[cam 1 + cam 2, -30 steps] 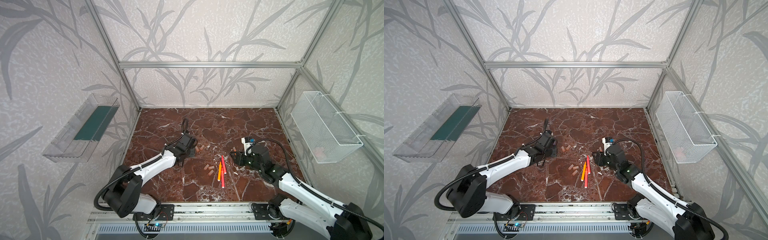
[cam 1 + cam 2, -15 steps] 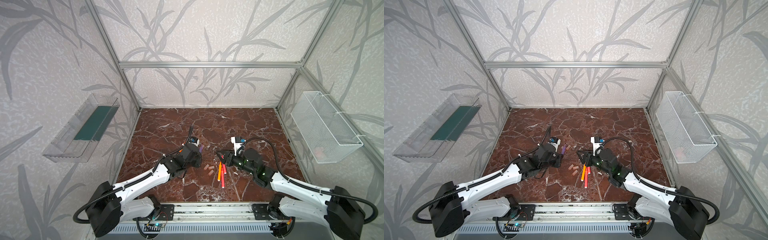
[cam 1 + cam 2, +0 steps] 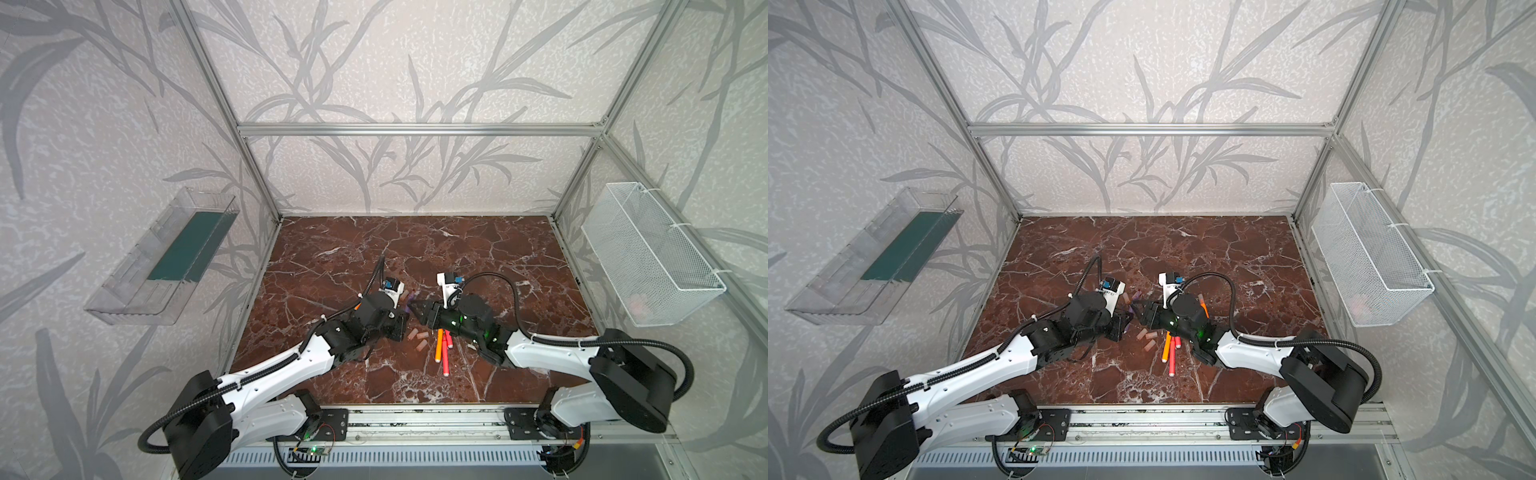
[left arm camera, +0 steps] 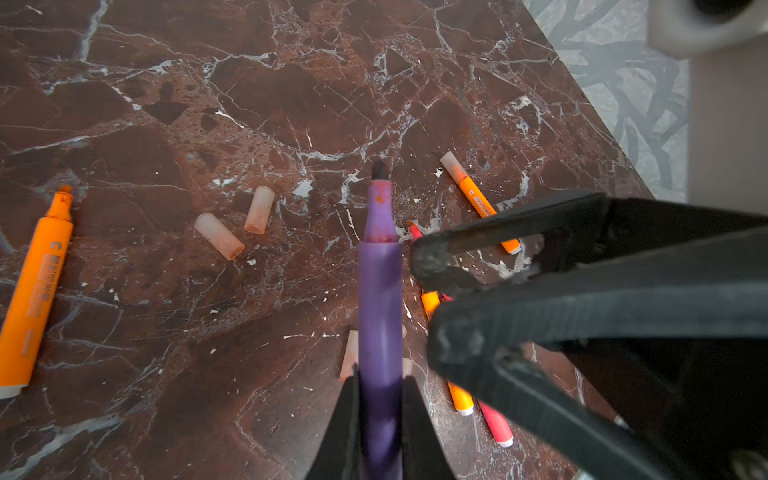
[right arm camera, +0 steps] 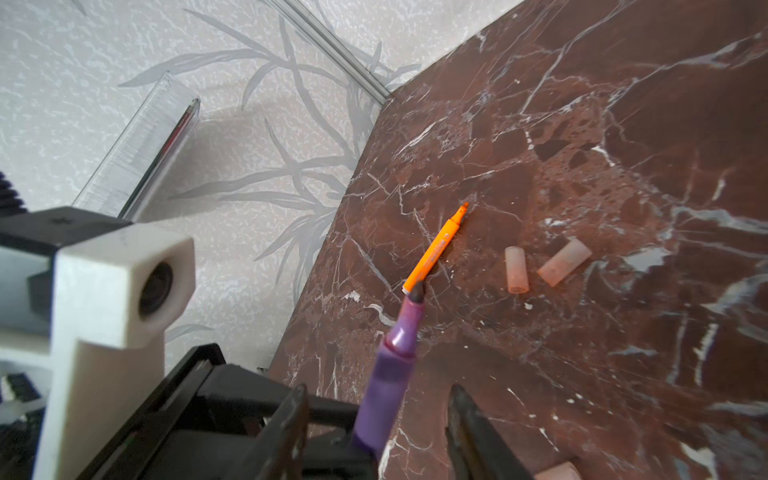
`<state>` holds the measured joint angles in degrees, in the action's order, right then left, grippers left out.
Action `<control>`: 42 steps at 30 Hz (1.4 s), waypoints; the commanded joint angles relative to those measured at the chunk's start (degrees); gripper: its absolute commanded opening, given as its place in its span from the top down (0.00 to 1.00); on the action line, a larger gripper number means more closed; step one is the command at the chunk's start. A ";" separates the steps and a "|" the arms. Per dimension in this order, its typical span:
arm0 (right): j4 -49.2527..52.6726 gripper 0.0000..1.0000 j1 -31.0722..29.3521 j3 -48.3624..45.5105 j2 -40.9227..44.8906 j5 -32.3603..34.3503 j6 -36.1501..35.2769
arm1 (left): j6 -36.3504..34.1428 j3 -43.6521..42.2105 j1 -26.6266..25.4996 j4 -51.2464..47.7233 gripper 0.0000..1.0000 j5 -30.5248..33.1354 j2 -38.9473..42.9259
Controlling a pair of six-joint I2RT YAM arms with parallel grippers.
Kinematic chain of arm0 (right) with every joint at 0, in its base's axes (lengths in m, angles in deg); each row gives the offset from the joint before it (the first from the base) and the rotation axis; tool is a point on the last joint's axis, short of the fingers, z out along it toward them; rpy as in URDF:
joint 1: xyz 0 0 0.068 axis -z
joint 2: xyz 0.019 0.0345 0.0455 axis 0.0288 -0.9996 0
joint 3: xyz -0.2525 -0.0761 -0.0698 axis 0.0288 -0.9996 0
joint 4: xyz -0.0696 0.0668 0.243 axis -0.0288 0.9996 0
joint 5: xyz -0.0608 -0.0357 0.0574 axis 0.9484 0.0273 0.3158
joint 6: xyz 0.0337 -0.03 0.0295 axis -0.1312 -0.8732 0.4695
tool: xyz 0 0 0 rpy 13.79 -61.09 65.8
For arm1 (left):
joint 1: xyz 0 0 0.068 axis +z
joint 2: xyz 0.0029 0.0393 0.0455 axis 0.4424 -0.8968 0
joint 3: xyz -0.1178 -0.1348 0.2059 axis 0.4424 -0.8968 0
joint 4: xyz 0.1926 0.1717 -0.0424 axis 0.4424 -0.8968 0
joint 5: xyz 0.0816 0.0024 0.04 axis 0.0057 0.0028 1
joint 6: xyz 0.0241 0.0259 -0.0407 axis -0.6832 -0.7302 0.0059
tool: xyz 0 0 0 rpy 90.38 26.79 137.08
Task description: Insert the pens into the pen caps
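Stretching low over the table (image 3: 332, 249) toward mid-frame in both top views, the left claw (image 4: 380, 380) grips a purple pen (image 4: 380, 291) while the right claw (image 4: 434, 301) stands half-open beside it.

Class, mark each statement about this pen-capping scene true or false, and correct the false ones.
1. The left gripper is shut on the purple pen. True.
2. The purple pen already wears a cap. False: its dark tip is bare.
3. The right gripper holds a pen cap. False: it is open and empty, with its jaws close to the purple pen.
4. Two pen caps lie loose on the table, close together. True.
5. The wire basket stands on the table. False: it hangs on the wall.
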<state>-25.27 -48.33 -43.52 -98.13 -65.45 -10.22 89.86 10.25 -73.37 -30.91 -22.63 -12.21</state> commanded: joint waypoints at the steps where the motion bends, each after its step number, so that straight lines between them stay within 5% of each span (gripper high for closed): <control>1: -5.84 0.49 -0.30 2.54 -2.59 -0.80 1.92 | -1.09 -0.61 -0.38 1.61 0.89 -1.32 1.91; 13: -5.92 0.89 -0.35 4.02 -5.27 0.29 3.03 | -1.67 -2.53 -0.86 3.01 0.88 -3.45 5.08; 17: -5.57 1.00 -0.47 3.73 -4.61 0.71 3.15 | -1.81 -3.14 -0.79 3.75 0.79 -3.46 5.72; 30: -5.08 1.00 -3.14 2.36 -0.45 2.99 1.67 | -2.22 -6.60 -0.79 10.11 0.42 -3.80 6.15; 36: -6.10 1.00 -4.60 2.33 -0.34 3.42 1.76 | -2.28 -6.99 -0.79 11.43 0.39 -3.01 5.55; 42: -8.81 1.00 -5.56 1.69 -1.03 3.42 3.23 | -2.27 -8.17 -0.81 14.10 0.47 -2.06 5.62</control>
<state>-30.47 -53.05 -40.81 -99.72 -62.61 -7.31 88.12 2.87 -73.89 -20.03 -25.45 -7.01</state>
